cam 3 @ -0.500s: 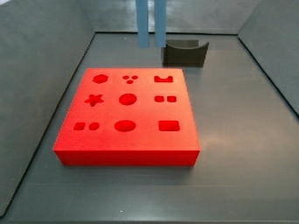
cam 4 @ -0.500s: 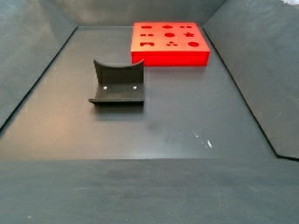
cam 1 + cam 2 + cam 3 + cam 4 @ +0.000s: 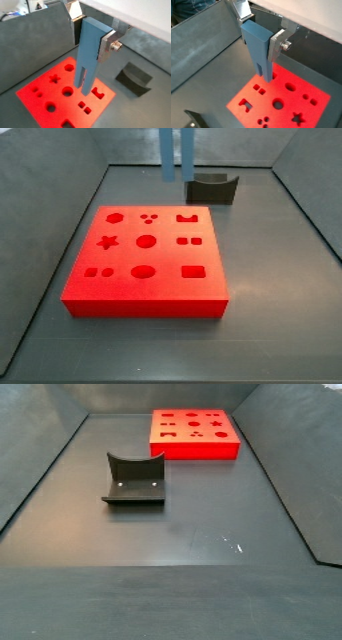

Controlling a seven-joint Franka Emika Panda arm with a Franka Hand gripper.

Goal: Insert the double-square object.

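My gripper (image 3: 92,34) is shut on a tall blue piece (image 3: 87,60) with two square prongs at its lower end, held upright; both show in the wrist views, the gripper (image 3: 261,36) around the piece (image 3: 262,57). In a side view only the two blue prongs (image 3: 178,156) show, hanging high above the floor beyond the far edge of the red block (image 3: 147,258); the gripper is out of frame. The double-square hole (image 3: 191,242) lies in the block's middle row. It also shows in both wrist views (image 3: 84,106) (image 3: 256,88), well below the prongs.
The red block has several other holes, among them a star (image 3: 108,242), circles and a single square (image 3: 194,271). The dark fixture (image 3: 213,188) stands on the floor beyond the block, also in the side view (image 3: 134,479). Grey walls enclose the floor.
The blue prongs have shifted very slightly to the right in the side view. The block and fixture have not moved.
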